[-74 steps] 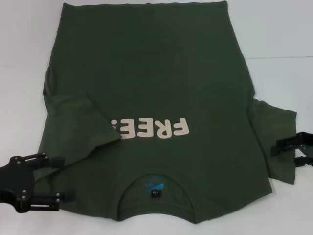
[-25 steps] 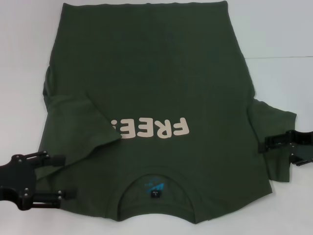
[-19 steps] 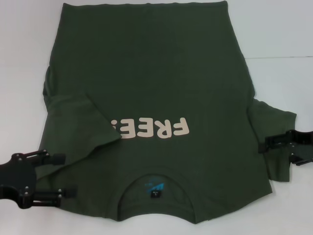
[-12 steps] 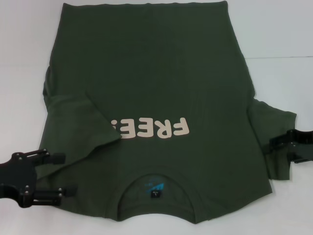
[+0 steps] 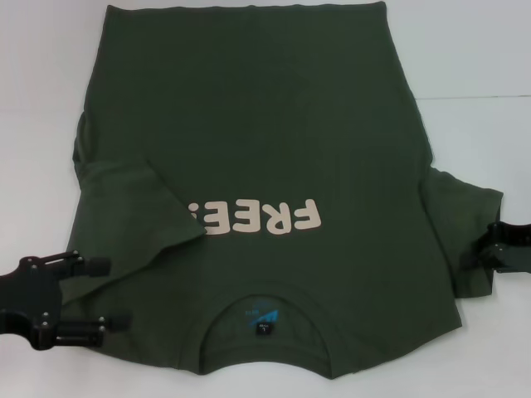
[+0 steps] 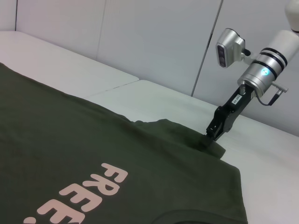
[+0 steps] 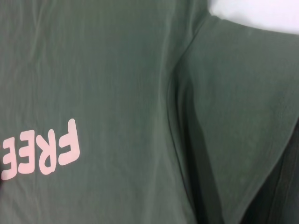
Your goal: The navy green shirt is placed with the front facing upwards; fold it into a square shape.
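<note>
Our shirt (image 5: 265, 166) lies flat, front up, on the table (image 5: 481, 66), soft and limp, so we take it by sleeve hems: right gripper (image 5: 485, 255) pinches the right sleeve (image 5: 460, 220), left gripper (image 5: 104, 292) gapes beside the folded left sleeve (image 5: 133, 215).

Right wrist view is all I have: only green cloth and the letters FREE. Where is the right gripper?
Observer: The right gripper is at the outer edge of the navy green shirt's right sleeve.
Operator: And the left sleeve?
Observer: The left sleeve lies folded inward over the chest, its tip by the lettering.
Operator: The left gripper?
Observer: The left gripper is open at the shirt's near left corner.
</note>
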Tool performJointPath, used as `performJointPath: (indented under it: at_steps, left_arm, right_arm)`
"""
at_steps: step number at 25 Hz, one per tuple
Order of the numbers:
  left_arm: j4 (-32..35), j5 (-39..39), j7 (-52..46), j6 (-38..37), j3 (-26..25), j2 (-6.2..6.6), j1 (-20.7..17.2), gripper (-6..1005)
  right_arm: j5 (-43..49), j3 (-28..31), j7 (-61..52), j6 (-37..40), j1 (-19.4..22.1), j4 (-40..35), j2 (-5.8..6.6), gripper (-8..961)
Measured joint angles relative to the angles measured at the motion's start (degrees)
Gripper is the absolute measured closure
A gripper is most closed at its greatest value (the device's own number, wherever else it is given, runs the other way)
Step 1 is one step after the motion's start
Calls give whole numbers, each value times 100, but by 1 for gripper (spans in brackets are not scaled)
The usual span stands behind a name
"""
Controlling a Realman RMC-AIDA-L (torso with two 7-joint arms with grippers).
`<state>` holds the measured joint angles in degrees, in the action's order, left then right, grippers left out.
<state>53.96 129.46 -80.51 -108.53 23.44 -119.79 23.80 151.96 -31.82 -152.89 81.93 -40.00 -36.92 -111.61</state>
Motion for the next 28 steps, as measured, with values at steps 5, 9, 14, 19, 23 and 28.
performJointPath:
  at_steps: [5,9,14,19,23,28]
  left_arm:
    - [0,0,0,-10,-4,0,-4,112]
    - [0,0,0,-10,-12,0,-15,113]
    - [0,0,0,-10,-20,0,-23,115]
    - [0,-2,0,-18,-30,0,-25,116]
    - [0,-8,-5,-18,-33,-3,-22,117]
    - [0,-10,-9,-4,-40,-9,-9,119]
  right_arm:
    - [0,0,26,29,-21,-13,7,800]
    - [0,-43,38,46,-31,-14,10,876]
    - [-7,-130,69,67,-18,-17,38,919]
    - [-28,-104,172,272,47,-145,133,936]
    - [-46,29,153,452,190,-545,181,946]
    - [-52,260,177,676,276,-826,281,951]
